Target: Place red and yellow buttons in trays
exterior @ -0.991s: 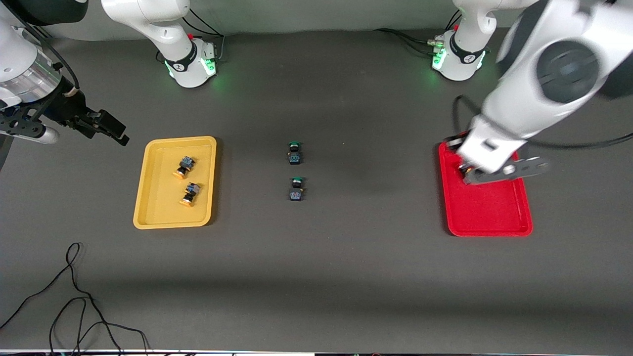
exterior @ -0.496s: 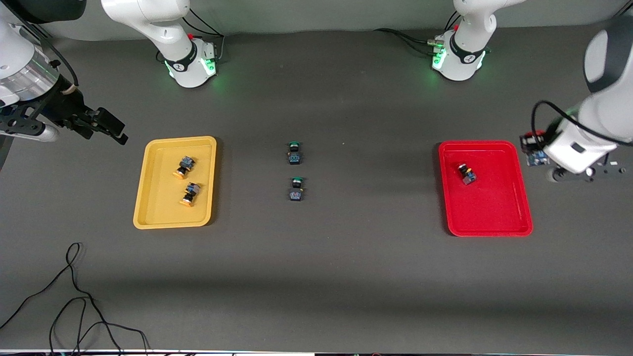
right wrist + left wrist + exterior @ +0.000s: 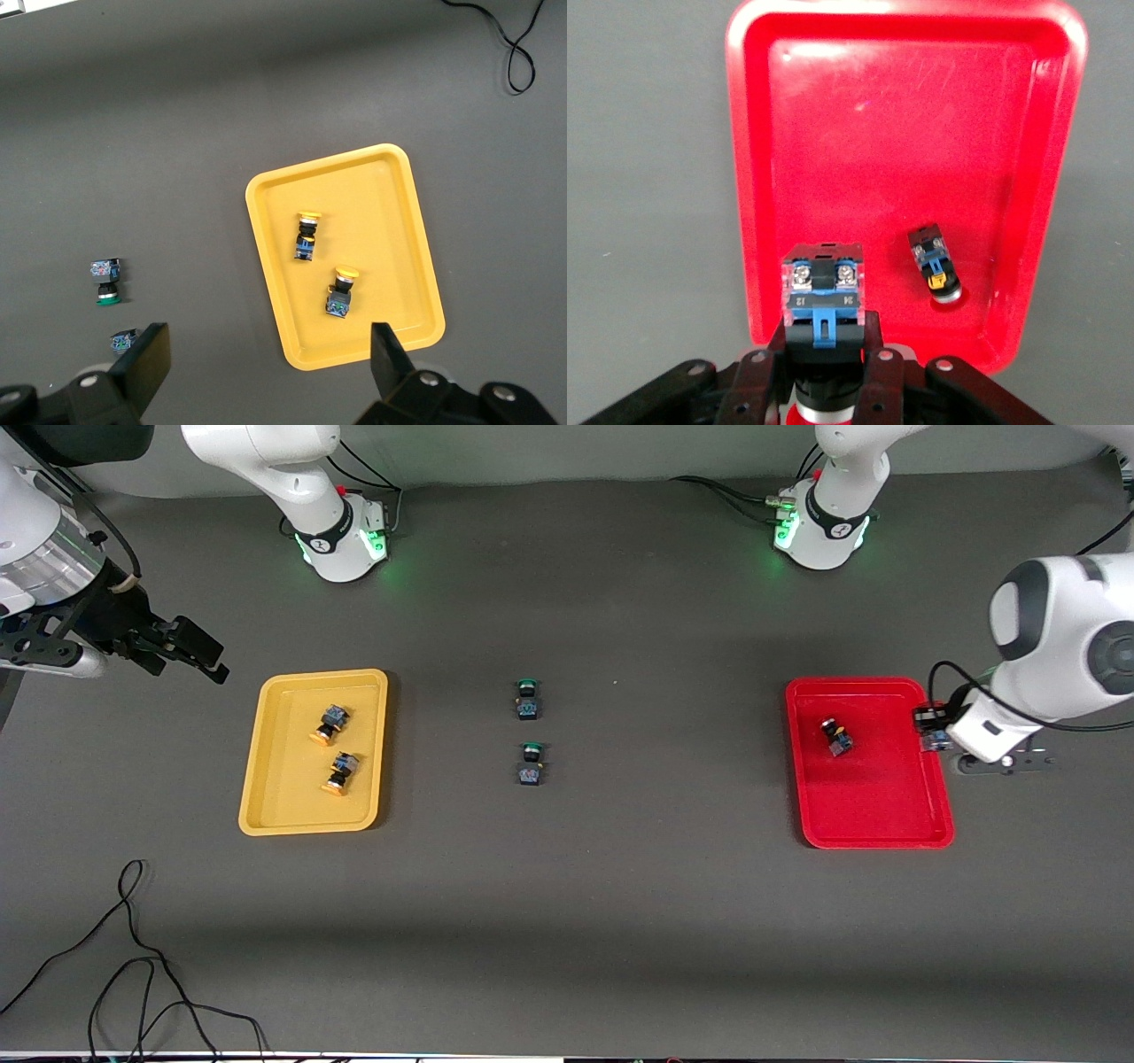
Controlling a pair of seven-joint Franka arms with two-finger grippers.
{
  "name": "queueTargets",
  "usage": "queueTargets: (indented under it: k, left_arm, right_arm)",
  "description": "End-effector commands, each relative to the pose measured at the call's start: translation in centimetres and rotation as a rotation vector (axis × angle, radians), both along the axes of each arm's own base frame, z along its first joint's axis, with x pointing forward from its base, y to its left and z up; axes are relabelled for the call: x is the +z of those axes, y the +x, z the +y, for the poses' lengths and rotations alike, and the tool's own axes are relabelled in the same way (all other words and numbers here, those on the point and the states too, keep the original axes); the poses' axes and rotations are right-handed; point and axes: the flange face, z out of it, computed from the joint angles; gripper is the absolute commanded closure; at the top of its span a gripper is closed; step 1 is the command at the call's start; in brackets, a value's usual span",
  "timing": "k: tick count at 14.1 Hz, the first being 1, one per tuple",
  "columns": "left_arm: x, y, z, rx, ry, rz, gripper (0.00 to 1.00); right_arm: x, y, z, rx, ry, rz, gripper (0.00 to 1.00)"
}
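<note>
- Two red buttons on show: held red button [image 3: 824, 297] pinched tight in the left gripper [image 3: 824, 354], up over the rim of the red tray [image 3: 868, 841] at the left arm's end. Other red button [image 3: 835, 737] lying on its side inside the red tray.
- Two yellow buttons [image 3: 328, 724] already lying in the yellow tray [image 3: 312, 676], well apart from the red tray, toward the right arm's end.
- Two green buttons [image 3: 528, 698] on the table between the red tray and the yellow tray. Not part of the job.
- Right gripper [image 3: 190, 657] waiting with fingers spread wide and nothing in them, up over the table just beside the yellow tray.
- Probably small, light and hard, with a smooth round cap. Likely to tip or roll a bit if dropped from high up. Best pinched across the black neck between cap and blocky body, as now. Best let go low over the flat floor of the red tray.
- Compared with one second ago: left gripper then high up over the other red button's spot in the red tray. Half a second ago, out off the red tray at the left arm's end. Now back closer, at the rim. Everything else just as before.
</note>
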Motion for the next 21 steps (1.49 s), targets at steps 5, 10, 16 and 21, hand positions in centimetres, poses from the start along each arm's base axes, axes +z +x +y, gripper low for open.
queueTargets:
  k: [5, 10, 16, 21]
  left_arm:
    - [-7.3, 0.3, 1.3, 0.019, -0.066, -0.011, 1.0]
    - [-7.4, 0.5, 1.3, 0.029, -0.066, -0.015, 0.02]
    - [0.1, 2.9, 1.6, 0.026, -0.028, -0.011, 0.0]
    - [14.6, 6.2, -0.5, -0.019, 0.011, -0.026, 0.0]
  right_arm:
    - [0.4, 0.4, 0.0, 0.025, -0.001, -0.01, 0.0]
    - [0.4, 0.5, 0.0, 0.024, -0.001, -0.017, 0.0]
    - [0.1, 0.8, 0.1, 0.025, -0.001, -0.016, 0.0]
    - [0.0, 0.9, 0.1, 0.025, -0.001, -0.019, 0.0]
